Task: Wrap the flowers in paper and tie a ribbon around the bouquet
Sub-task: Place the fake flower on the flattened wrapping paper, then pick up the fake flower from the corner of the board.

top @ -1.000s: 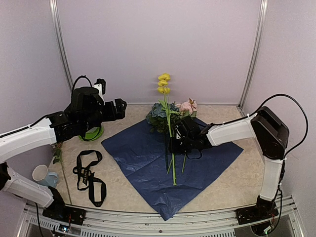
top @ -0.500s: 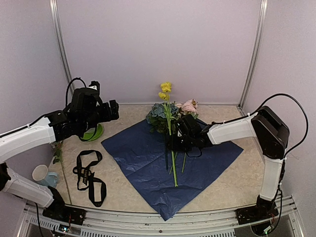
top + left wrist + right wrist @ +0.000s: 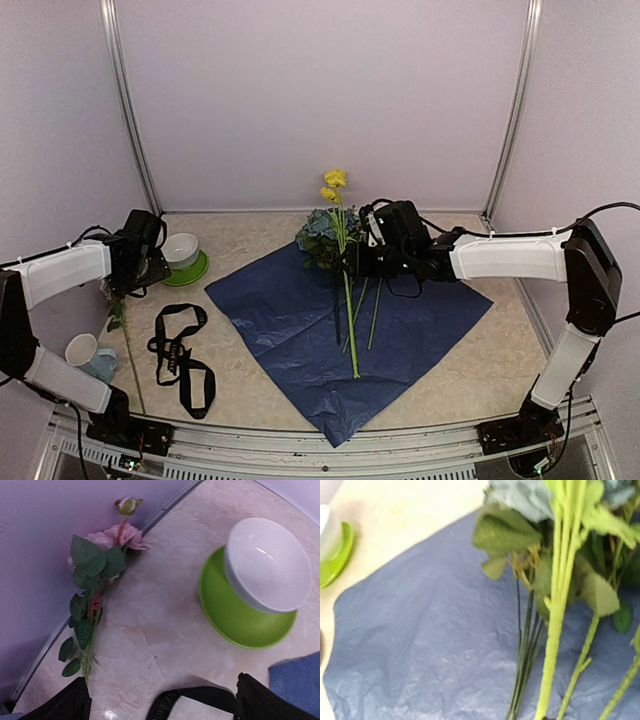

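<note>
The flowers (image 3: 335,232) lie on the dark-blue paper (image 3: 285,320), with their green stems (image 3: 552,630) pointing at the near edge and the blue-green hydrangea (image 3: 525,495) at the far end. My right gripper (image 3: 361,262) hovers just right of the stems and holds nothing. Its fingers do not show in the right wrist view. The black ribbon (image 3: 180,355) lies looped on the table left of the paper. My left gripper (image 3: 165,700) is open wide above the table beside the ribbon (image 3: 200,695), near the left wall. A loose pink rose stem (image 3: 95,570) lies along that wall.
A white bowl (image 3: 267,562) sits tilted on a green saucer (image 3: 235,625) just beyond my left gripper. A pale cup (image 3: 85,352) stands near the left front corner. Walls and metal corner posts close in the table.
My right gripper has let go of the stems and risen, and the yellow blooms have sunk lower. My left arm has swung from above the table down to the left wall.
</note>
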`<state>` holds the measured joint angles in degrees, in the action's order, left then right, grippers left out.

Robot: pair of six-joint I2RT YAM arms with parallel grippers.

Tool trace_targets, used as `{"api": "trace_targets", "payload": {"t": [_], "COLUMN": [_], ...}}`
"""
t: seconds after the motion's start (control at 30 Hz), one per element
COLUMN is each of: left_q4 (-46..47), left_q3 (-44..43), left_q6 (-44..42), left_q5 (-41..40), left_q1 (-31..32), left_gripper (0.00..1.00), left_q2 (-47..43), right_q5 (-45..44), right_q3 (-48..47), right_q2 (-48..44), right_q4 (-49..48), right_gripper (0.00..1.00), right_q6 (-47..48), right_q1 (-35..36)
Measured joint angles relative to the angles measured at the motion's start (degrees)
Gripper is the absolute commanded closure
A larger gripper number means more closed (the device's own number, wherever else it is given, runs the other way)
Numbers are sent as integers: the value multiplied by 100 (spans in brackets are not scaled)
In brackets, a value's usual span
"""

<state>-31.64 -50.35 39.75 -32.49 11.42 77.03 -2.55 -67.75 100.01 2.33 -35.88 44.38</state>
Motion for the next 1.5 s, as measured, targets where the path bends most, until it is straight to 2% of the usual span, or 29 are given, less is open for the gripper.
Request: {"api": "trace_targets", "payload": {"t": [0.2,0.37,0.47,0.53,0.6,0.7,0.77,0.8,1.0,1.17,1.3,1.5], "left_q4": [-57,-42,175,330,472,780,953,1036,1106,737,485,638], "left_q3": [0,0,-24,-107,-201,-262,-251,-232,-175,-166,-345,-1097], "left_q6": [-162,-304,-348,-407,-463,-581,-693,-730,-892,-870,-953,-1766], "left_q5": [-15,33,46,92,181,435,715,848,1128,754,-173,-2352], "left_q1": [-966,-1386,-1644,-1799,-1875,-1926,-1937,-1939,-1921,-1746,-1314,269], "left_gripper": [1,1,3,15,32,64,90,100,100,100,100,100], "left_q2": [953,1867,1974,2079,2201,2317,2326,2323,2166,1325,203,-811], "right_q5": [57,79,59,22,-42,-192,-291,-330,-487,-498,-468,-313], "right_q3": [184,330,332,332,332,332,332,332,332,332,332,361], "right_q2": [-177,-177,-179,-179,-179,-179,-192,-205,-328,-450,-557,-778], "right_q4": [-114,-114,-118,-118,-111,-76,-26,-7,101,107,120,111], "right_gripper": [49,49,49,49,49,49,49,49,48,48,48,48], "right_q6": [450,726,909,1038,1147,1307,1403,1436,1547,1541,1528,1506], "right_q1": [0,0,0,0,0,0,0,0,0,0,0,0]}}
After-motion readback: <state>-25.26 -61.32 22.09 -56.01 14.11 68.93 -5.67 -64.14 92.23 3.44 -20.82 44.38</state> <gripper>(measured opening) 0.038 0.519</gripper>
